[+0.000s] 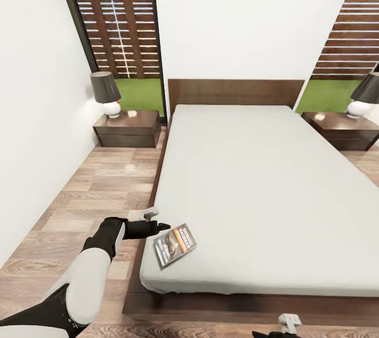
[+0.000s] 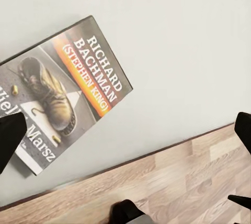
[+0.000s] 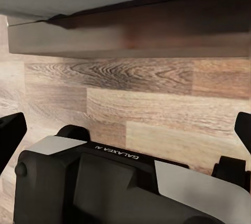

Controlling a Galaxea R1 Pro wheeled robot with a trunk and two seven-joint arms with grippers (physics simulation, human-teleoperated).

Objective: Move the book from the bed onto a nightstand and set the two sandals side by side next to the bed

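Reaching in from the lower left of the head view, the left gripper (image 1: 158, 225) hangs at the near left corner of the bed (image 1: 252, 180), just beside the book (image 1: 175, 245), not touching it. Left jaws stand spread apart: in the left wrist view the dark fingertips (image 2: 10, 137) sit at opposite edges of the frame with nothing between them but mattress, book and floor. Book (image 2: 65, 90) lies flat, cover up, on the grey mattress close to its edge; white "RICHARD BACHMAN" lettering, orange band, a worn boot pictured. Wood-plank floor (image 1: 100, 185) runs along the bed's left side. Left nightstand (image 1: 128, 129) stands in the upper left by the headboard, carrying a lamp (image 1: 107, 93) with a dark shade; right nightstand (image 1: 345, 130) at the upper right edge carries a second lamp (image 1: 364, 95). Both are well apart from the book. Right gripper (image 1: 287, 327) shows partly at the bottom edge, low before the bed's foot. In the right wrist view its jaws stand wide, fingertips (image 3: 11, 137) at the frame's sides, nothing held; the bed frame's dark underside and planks lie beyond.
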